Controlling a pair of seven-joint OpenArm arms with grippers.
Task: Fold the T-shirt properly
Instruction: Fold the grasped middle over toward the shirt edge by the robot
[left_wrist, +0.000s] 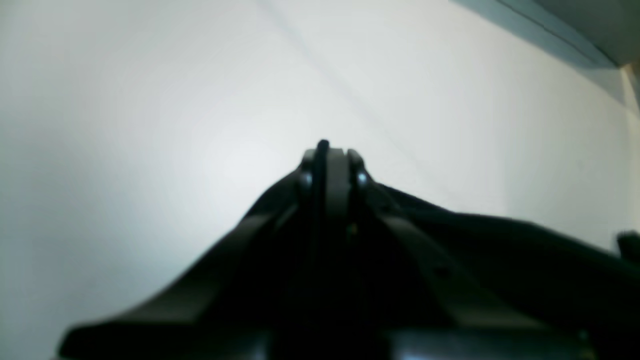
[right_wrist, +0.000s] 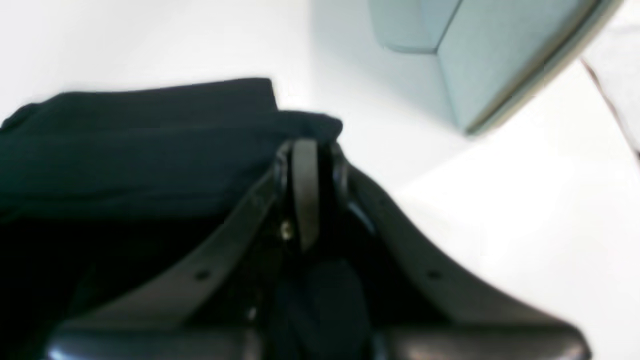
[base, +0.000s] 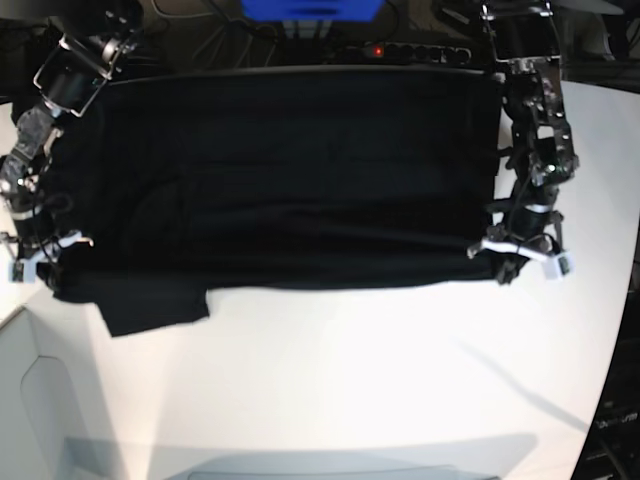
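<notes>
The black T-shirt (base: 280, 180) lies spread wide across the far half of the white table (base: 350, 380), and no print shows. A sleeve (base: 155, 305) hangs out at its near left. My left gripper (base: 492, 258) is at the shirt's near right corner, and in the left wrist view (left_wrist: 330, 152) it is shut with black cloth (left_wrist: 500, 250) trailing from it. My right gripper (base: 55, 272) is at the near left corner. In the right wrist view (right_wrist: 306, 150) it is shut, with the cloth (right_wrist: 125, 150) bunched beside and under it.
A blue box (base: 310, 8) and a power strip with a red light (base: 400, 48) sit beyond the table's far edge. A pale grey-blue panel (right_wrist: 500, 50) stands close to my right gripper. The table's right edge (base: 625, 300) curves near my left arm.
</notes>
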